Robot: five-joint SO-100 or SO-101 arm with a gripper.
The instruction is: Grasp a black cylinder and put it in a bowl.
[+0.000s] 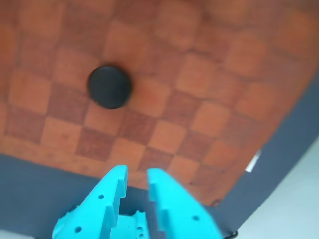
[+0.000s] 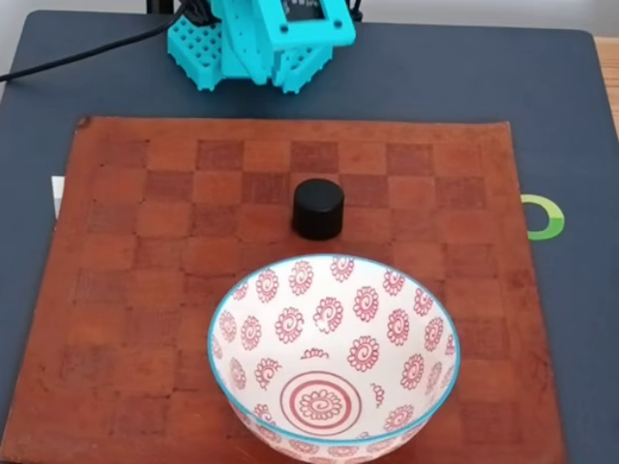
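On the brown checkered mat [image 2: 145, 319], fixed view: black cylinder [image 2: 318, 208] stands upright, flat top up, just behind the far rim of the bowl [image 2: 253, 372] but apart from it. Bowl sits at front-centre of mat; white w/ turquoise rim, red flower medallions, red rings at centre; nothing inside. Mat lies on dark blue-grey bench [image 2: 571, 126]. Turquoise arm base [image 2: 259, 39] at the far edge of bench, centre-left, w/ a black cable [image 2: 77, 56] running off to the left. Green ring mark [image 2: 545, 217] on bench, right of mat.

Wrist view: hand [image 1: 135, 180] enters from bottom edge, two turquoise fingers [image 1: 112, 191] pointing up-frame w/ a narrow gap between them, gripping nothing. Hand hangs above the far mat edge, where mat meets bench. Cylinder [image 1: 109, 86] is seen from above, upper left of centre, well apart from the fingertips and to their left. Picture is slightly blurred; fine detail of the mat cannot be told.
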